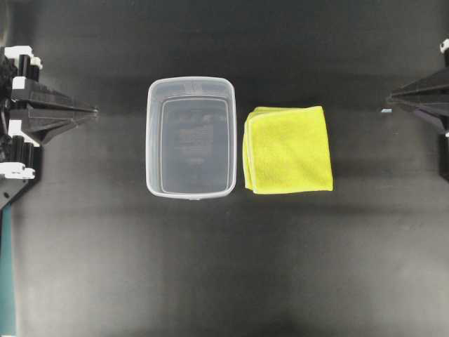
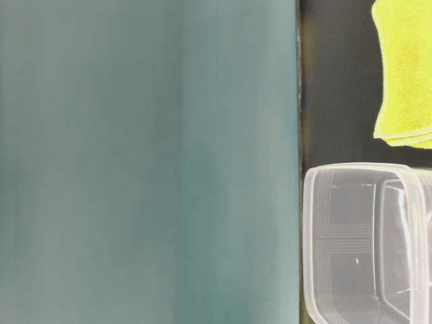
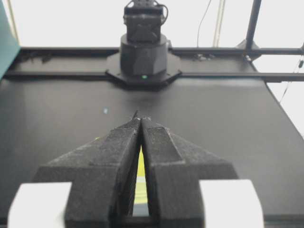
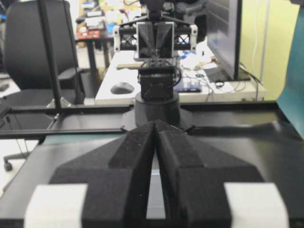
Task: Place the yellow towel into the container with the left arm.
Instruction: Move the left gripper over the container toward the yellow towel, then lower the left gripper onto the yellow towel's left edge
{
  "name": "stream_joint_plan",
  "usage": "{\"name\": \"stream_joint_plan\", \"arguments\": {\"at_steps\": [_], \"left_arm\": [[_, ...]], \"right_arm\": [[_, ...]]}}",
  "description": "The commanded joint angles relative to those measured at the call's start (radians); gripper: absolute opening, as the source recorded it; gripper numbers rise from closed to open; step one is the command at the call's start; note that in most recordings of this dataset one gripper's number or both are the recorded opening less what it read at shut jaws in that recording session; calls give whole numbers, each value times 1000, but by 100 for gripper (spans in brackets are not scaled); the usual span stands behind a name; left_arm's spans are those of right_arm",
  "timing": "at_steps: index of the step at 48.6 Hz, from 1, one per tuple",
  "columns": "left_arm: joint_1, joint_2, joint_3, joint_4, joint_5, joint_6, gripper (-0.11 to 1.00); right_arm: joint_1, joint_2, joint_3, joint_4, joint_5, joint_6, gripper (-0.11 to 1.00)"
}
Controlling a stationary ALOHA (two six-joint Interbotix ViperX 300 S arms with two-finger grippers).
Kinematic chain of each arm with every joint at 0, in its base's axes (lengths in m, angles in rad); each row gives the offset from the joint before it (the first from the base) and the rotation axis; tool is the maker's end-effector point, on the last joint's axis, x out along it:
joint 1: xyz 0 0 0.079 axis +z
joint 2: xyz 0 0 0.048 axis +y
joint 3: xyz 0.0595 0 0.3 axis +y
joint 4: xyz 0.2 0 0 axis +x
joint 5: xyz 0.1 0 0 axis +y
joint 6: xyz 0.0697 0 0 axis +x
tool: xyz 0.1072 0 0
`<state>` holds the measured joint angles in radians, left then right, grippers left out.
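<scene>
On the black table (image 1: 224, 281), near its middle, you have the container (image 1: 190, 137) standing upright with nothing inside it; through its clear floor you see only the dark surface below. Just beside it, toward the right of the overhead view, lies the yellow towel (image 1: 288, 149), folded square and flat on the table, its layered edges facing the container and a narrow strip of bare table between the two.

Your left gripper (image 1: 91, 110) sits at the left edge of the overhead view, well apart from both items, its fingers drawn together to a point with only a thin slit between them. Your right gripper (image 1: 393, 98) waits at the right edge, fingers likewise pressed nearly together and holding nothing.

From table level, a teal panel (image 2: 148, 162) fills most of the view, with one corner of the container and part of the towel showing at the right.
</scene>
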<state>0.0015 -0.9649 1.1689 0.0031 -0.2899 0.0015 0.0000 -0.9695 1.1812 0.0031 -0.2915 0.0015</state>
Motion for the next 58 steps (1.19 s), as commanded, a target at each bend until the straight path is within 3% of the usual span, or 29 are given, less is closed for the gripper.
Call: {"name": "stream_joint_plan", "arguments": {"at_steps": [1,6,18,24,33,37,47,52,58], "left_arm": [[-12,35,-63,37,12,-40,6],[-9,110,-150,37,60,-78,0],[-8,350,-394,37,259,-75,0],[0,476,-505,38,357,-74,0],[2,661,-683,38,528,-72,0],[9,727,-756,38,606,-57,0],[31,881,-913,38,733,35,1],[41,959,-977,38,758,72,15],[55,1071,-1063,38,804,94,50]], "right_arm": [[14,3,-20,5,-14,11,1],[21,-8,-20,14,-9,20,1],[31,-31,-17,14,35,89,1],[29,-32,-18,12,114,130,1],[-3,-61,-15,14,290,141,3],[-21,-100,-9,12,345,141,18],[-43,-230,14,12,442,133,71],[-48,-285,18,12,486,133,78],[-48,-330,18,12,518,133,77]]}}
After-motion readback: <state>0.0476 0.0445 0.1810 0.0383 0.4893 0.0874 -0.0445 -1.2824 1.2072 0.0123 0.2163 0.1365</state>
